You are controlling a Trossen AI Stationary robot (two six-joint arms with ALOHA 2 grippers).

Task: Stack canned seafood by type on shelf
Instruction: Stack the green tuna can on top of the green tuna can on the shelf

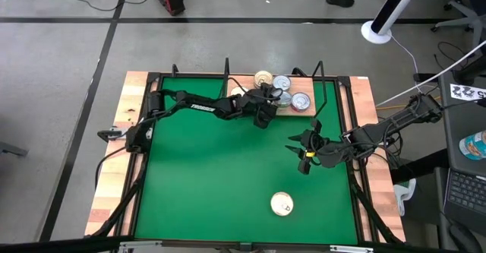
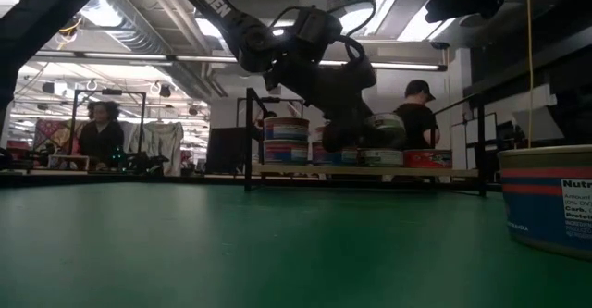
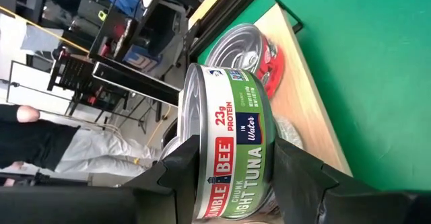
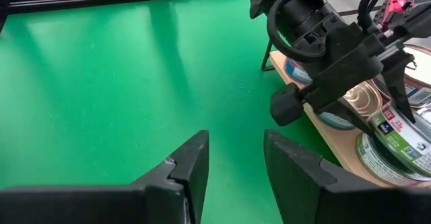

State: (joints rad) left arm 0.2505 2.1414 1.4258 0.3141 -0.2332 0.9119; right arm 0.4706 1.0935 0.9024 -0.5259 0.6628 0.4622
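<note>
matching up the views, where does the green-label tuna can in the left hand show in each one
high view: tuna can mostly hidden under the left hand, at the shelf.
low view: right of centre, just above the shelf board.
left wrist view: bottom centre, clamped between the fingers.
right wrist view: far right edge, over other cans.
shared landmark: the wooden shelf.

Near tin (image 2: 548,197) in the low view — cropped by the frame edge, label half-legible
</note>
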